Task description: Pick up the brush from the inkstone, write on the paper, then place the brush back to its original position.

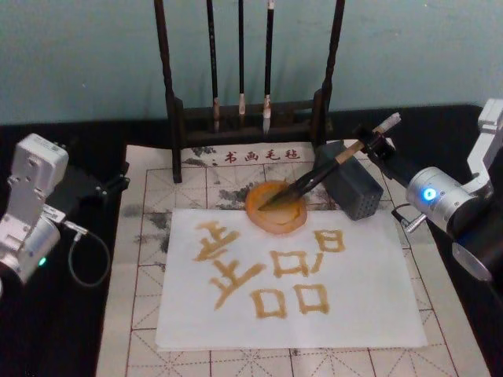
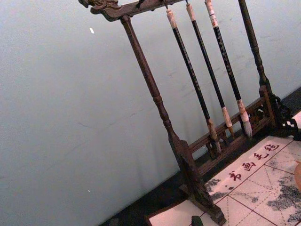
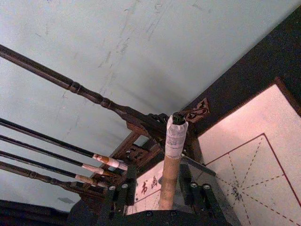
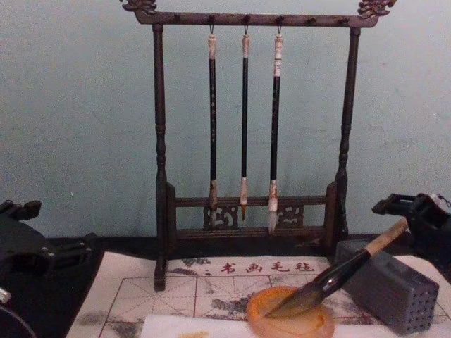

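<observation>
Step in hand, judged from the scene: returning the brush [image 1: 330, 166] to the inkstone [image 1: 276, 207]. The paper [image 1: 291, 279] already carries several amber characters, so the writing appears done.

Position check. The brush lies slanted, its dark tip inside the inkstone and its handle rising toward the far right, across the top of the grey block [image 1: 350, 187]. The right gripper [image 1: 376, 142] is at the upper handle, a finger on either side of the wood, as the right wrist view confirms, and is opening.

Procedure:
1. Confirm that the tip rests in the dish and not on its rim. From the head view it sits near the centre.
2. Lower the handle until the grey block takes its weight. Whether shaft and block already touch cannot be told.
3. Part the fingers slowly, with no sideways pull; a twist could roll the brush off the block or drag the tip out onto the paper.
4. Retract up and to the right, clear of the end cap.

The left gripper [image 1: 110, 185] stays parked at the left edge of the felt mat [image 1: 149, 236]; its fingers are apart.

Brush appearance: thick shaft, tan wood on the upper part [image 3: 170, 179], a white end cap [image 3: 176, 135], a black lower section [image 4: 337, 277] and a dark, wet-looking tip. The inkstone is a small round amber dish with a paler centre, at the paper's far edge.
</observation>
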{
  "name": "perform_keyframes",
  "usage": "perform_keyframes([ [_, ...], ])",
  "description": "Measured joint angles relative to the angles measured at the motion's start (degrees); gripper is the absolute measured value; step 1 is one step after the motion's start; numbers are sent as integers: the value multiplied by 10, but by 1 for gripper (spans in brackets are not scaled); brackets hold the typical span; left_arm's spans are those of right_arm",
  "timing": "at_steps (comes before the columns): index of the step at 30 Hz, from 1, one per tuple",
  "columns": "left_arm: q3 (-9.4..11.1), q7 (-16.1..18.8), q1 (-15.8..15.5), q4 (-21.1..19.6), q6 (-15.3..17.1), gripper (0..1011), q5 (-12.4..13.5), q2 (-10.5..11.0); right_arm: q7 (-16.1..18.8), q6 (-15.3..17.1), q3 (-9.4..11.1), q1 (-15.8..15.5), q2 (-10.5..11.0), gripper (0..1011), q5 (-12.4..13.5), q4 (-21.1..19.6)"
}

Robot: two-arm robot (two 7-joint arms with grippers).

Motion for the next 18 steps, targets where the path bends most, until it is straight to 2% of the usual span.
perform_keyframes([
  [2, 0, 0, 0, 0, 0, 1001, 0, 0, 0, 0, 0, 0, 0, 606, 0, 0],
  [3, 0, 0, 0, 0, 0, 1001, 0, 0, 0, 0, 0, 0, 0, 666, 0, 0],
  [4, 0, 0, 0, 0, 0, 1001, 0, 0, 0, 0, 0, 0, 0, 666, 0, 0],
  [6, 0, 0, 0, 0, 0, 1001, 0, 0, 0, 0, 0, 0, 0, 747, 0, 0],
  [14, 0, 0, 0, 0, 0, 1001, 0, 0, 0, 0, 0, 0, 0, 969, 0, 0],
  [18, 0, 0, 0, 0, 0, 1001, 0, 0, 0, 0, 0, 0, 0, 1002, 0, 0],
])
